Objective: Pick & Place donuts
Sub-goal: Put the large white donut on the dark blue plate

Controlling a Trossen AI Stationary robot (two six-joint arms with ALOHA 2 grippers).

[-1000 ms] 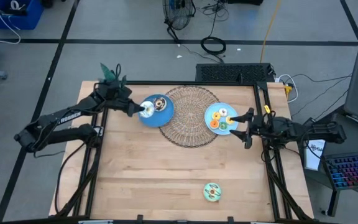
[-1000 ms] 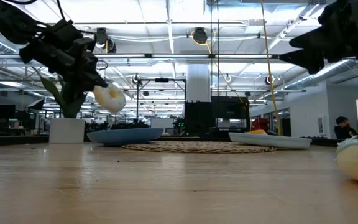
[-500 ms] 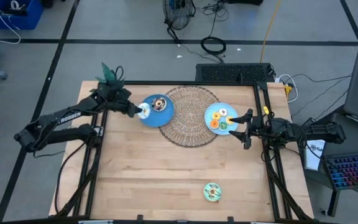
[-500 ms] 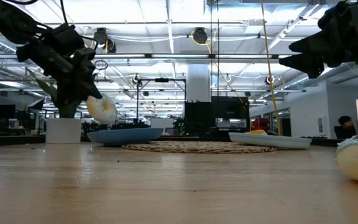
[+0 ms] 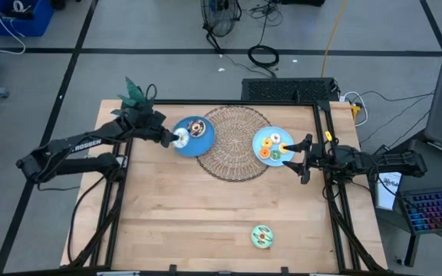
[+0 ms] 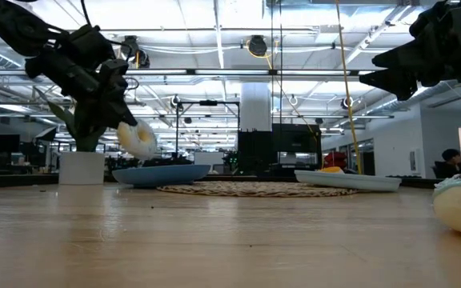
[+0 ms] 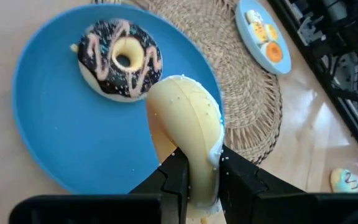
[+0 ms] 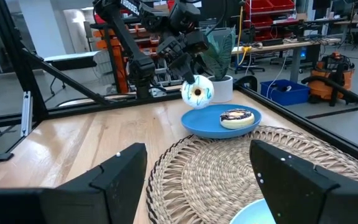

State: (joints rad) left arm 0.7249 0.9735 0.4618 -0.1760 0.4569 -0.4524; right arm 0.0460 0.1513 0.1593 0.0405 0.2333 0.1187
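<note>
Left hand stayed clamped on the white-frosted donut, which had dipped and drifted slightly over the near edge of the blue plate beside the chocolate donut; release looked imminent. Right hand waited, fingers apart, by the small-donut plate. Wooden worktop, wicker mat; open lab behind.

Three large donuts, two blue plates, one wicker mat.
</note>
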